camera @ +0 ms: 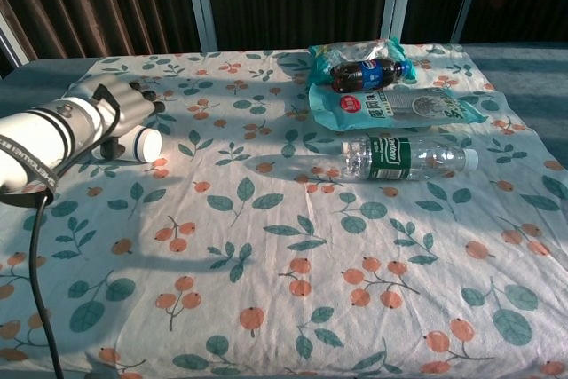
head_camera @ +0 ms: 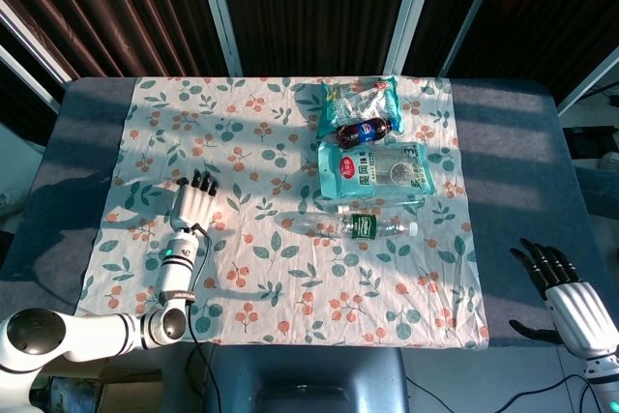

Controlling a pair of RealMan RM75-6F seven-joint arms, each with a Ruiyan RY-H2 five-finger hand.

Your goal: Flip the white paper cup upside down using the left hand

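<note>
The white paper cup (camera: 142, 143) lies on its side at the left of the chest view, on the floral tablecloth (camera: 293, 246), with the left hand (camera: 124, 106) over it, fingers open, not closed around it. At the lower right of the head view, the right hand (head_camera: 561, 287) rests off the cloth, fingers apart, holding nothing. A clear water bottle (camera: 408, 157) lies on its side at centre right, below a cola bottle (camera: 368, 73) and two snack bags (camera: 399, 106).
</note>
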